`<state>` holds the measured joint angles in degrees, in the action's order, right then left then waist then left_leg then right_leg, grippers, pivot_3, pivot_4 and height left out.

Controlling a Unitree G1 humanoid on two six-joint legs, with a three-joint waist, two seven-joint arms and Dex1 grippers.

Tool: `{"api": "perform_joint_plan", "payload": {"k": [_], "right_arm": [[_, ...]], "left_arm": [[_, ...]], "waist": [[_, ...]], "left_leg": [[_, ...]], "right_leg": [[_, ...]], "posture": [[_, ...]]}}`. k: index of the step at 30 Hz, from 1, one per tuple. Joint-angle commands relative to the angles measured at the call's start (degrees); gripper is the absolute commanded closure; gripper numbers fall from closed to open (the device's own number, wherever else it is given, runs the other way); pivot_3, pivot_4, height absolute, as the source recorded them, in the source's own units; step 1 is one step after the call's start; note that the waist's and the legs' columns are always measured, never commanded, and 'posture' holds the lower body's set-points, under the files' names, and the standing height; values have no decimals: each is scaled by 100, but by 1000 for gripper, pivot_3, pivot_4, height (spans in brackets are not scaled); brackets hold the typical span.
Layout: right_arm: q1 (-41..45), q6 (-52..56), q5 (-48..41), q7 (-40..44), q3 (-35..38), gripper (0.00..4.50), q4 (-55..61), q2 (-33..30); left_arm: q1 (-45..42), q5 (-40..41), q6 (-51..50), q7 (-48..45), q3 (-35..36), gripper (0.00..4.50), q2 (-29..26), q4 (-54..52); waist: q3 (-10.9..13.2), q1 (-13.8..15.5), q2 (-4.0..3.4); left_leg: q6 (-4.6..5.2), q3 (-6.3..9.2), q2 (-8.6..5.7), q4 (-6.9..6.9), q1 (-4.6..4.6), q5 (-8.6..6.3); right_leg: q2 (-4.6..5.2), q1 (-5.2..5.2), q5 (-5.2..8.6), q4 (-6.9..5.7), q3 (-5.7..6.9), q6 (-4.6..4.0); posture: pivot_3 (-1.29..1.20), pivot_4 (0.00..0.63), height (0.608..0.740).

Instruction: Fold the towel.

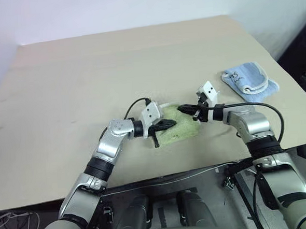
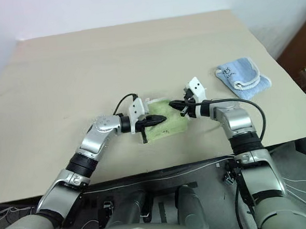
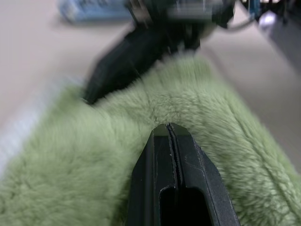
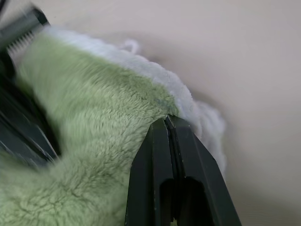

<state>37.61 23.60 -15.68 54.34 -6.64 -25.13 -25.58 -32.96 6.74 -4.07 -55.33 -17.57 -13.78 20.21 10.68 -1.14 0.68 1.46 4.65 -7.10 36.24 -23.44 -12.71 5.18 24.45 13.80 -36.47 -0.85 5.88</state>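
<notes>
Towel [image 3: 197,108] cut off by lower frame edge in left wrist view; right gripper [image 3: 94,92] blurred, upper centre; blue cloth [image 3: 89,9] blurred, clipped at top.
</notes>
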Motion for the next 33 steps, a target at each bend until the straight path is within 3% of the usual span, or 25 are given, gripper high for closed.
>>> {"api": "perform_joint_plan", "payload": {"k": [1, 6, 10, 13, 21, 25, 27, 30, 33], "right_arm": [[100, -213, 278, -26, -163, 4500, -257, 142], [227, -175, 242, 240, -69, 4500, -319, 153], [501, 493, -428, 528, 496, 3632, -47, 48], [677, 941, -768, 712, 761, 2648, 155, -136], [1045, 1532, -914, 1066, 795, 0, 55, -614], [1193, 1576, -819, 893, 787, 0, 10, -644], [1199, 1661, -846, 860, 808, 0, 55, -614], [1210, 1816, -960, 753, 908, 0, 75, -524], [1202, 1926, -1027, 706, 978, 0, 93, -498]], "left_arm": [[83, -40, -23, -135, -26, 4479, -98, -45], [-31, 278, -386, -214, 285, 4479, -165, -195], [-93, 789, -718, -419, 681, 4500, -334, -726], [-147, 968, -973, -450, 916, 3882, -623, -1129], [6, 1684, -2263, -381, 1569, 1188, -1487, -2173], [110, 2293, -4409, 559, 2072, 10, -1727, -2593], [194, 2911, -5828, 949, 2518, 10, -1755, -2926], [-50, 3794, -8348, 1648, 3923, 10, -1181, -2908], [37, 4347, -8843, 2533, 4439, 10, -900, -2574]], "waist": [[-4, 14, -2], [-5, 9, -2], [-4, 7, -3], [-4, 24, -3], [-3, 33, -4], [-2, 7, -4], [-1, 9, -4], [0, 28, -1], [0, 31, 0]], "left_leg": [[6, 0, 0, 5, 2, -4], [21, 1, 3, 23, 8, -13], [18, 1, 6, 23, 4, -11], [18, 1, 6, 24, 0, -11], [18, 1, 5, 19, -1, -12], [18, 0, 5, 16, -1, -12], [18, 0, 6, 16, -1, -12], [19, 2, 6, 16, -1, -12], [18, 4, 5, 23, -1, -12]], "right_leg": [[0, -4, -2, -2, 0, -3], [-7, -15, -13, -5, 0, -4], [-10, -3, -13, -12, -3, -5], [-10, 1, -13, -14, -4, -5], [-8, -1, -13, -7, -4, -5], [-9, 1, -13, -8, -6, -5], [-10, 3, -13, -10, -6, -5], [-13, 2, -12, -9, -5, -4], [-15, -1, -13, -11, -2, -4]], "posture": [[0, 150, 740], [0, 150, 740], [0, 150, 740], [0, 150, 740], [0, 150, 740], [0, 150, 740], [0, 150, 740], [0, 150, 740], [0, 150, 740]]}}
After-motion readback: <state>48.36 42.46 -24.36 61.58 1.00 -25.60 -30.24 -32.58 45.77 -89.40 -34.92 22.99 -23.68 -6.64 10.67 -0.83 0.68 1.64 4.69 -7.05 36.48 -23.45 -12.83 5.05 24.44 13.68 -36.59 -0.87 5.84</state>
